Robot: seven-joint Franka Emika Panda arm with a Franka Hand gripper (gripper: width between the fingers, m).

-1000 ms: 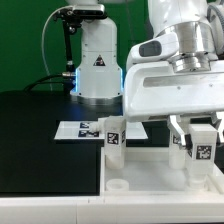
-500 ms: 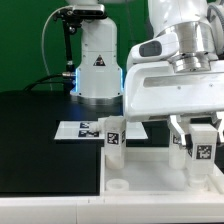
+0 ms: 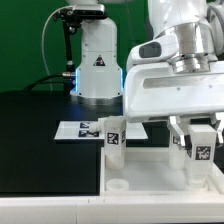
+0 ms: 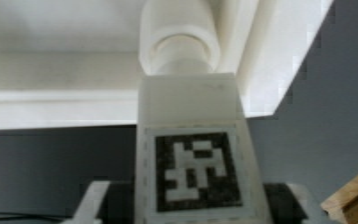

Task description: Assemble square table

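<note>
My gripper (image 3: 199,136) is shut on a white table leg (image 3: 200,150) with a black-and-white tag. It holds the leg upright over the right side of the white square slab (image 3: 150,172). In the wrist view the same leg (image 4: 190,110) sits between my fingers (image 4: 101,202), with its rounded far end against the slab (image 4: 51,60). A second leg (image 3: 113,137) stands upright at the slab's far left corner. A round corner hole (image 3: 117,185) shows in the slab's near left corner. A third leg stands upright behind the held one, near the slab's far right corner.
The marker board (image 3: 82,129) lies on the black table behind the slab. The arm's white base (image 3: 97,65) stands at the back. A cable (image 3: 50,45) hangs at the exterior view's left of it.
</note>
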